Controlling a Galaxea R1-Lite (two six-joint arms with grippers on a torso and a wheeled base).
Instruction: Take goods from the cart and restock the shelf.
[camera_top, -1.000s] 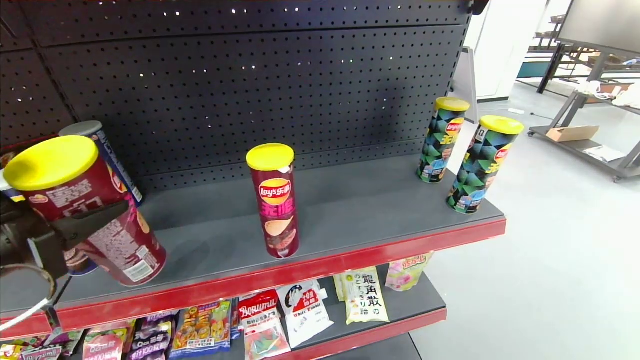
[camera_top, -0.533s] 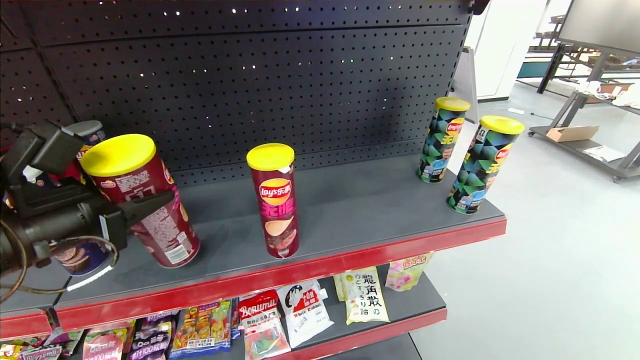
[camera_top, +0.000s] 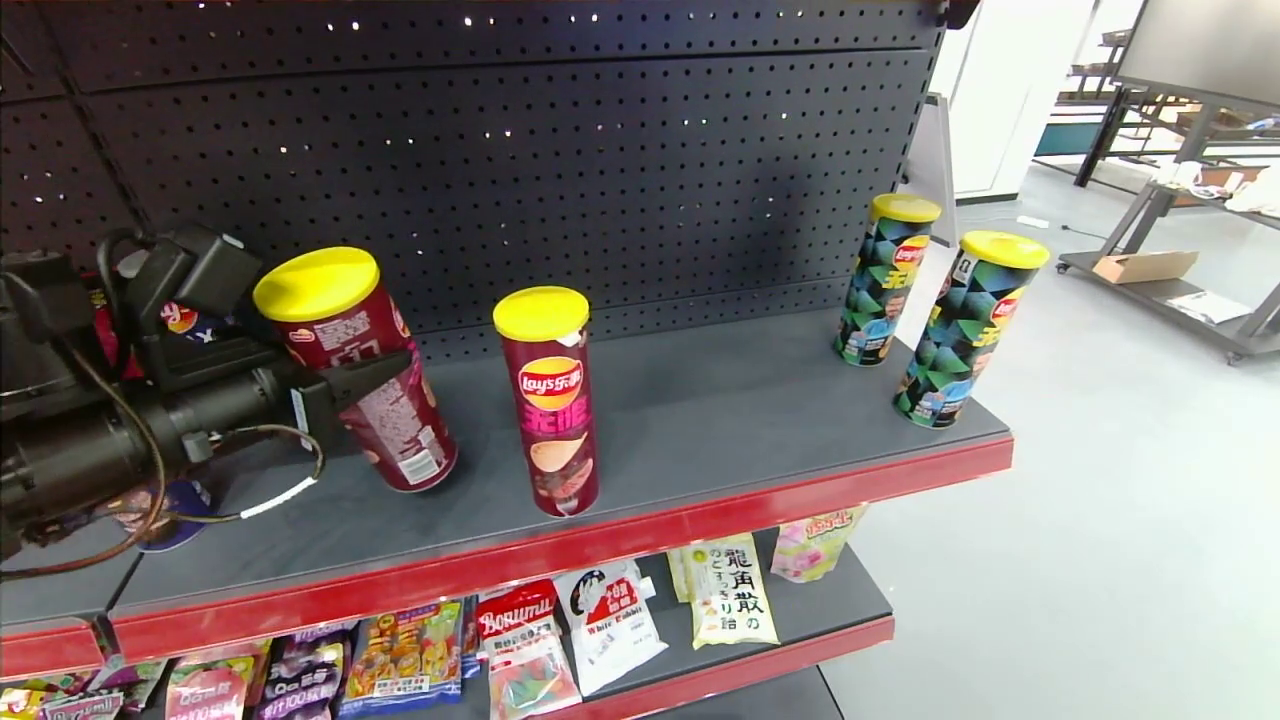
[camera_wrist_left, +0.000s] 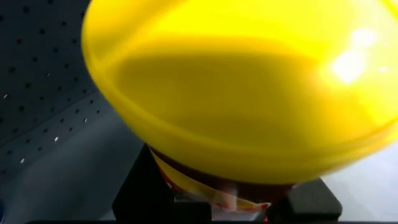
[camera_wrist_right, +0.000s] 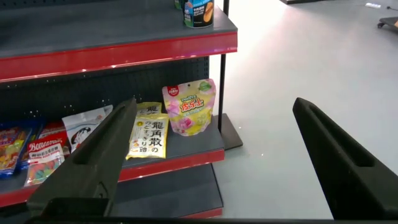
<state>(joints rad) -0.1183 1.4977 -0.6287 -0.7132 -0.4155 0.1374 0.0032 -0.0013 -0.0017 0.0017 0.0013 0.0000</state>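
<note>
Left gripper (camera_top: 375, 372) clamps a tilted maroon chip can (camera_top: 405, 440), base near the shelf (camera_top: 700, 420) board's left half, apparently to stand it beside the upright matching can (camera_top: 555, 420). Right gripper (camera_wrist_right: 230, 162) hangs spread and empty.

The left gripper (camera_top: 372, 362) lost its far finger behind the held can (camera_top: 400, 440), and the near finger (camera_top: 355, 380) crossed the label, hiding the print there. Behind the arm, a blue can (camera_top: 160, 515) showed just its foot and a scrap of label. In the left wrist view the lid (camera_wrist_left: 236, 87) loomed blurred and ran off two edges, with barely any body showing beneath. In the right wrist view a shelf can (camera_wrist_right: 199, 12), possibly blue, was cropped to its base. The packets (camera_top: 210, 690) were cut off at the head view's bottom edge.
</note>
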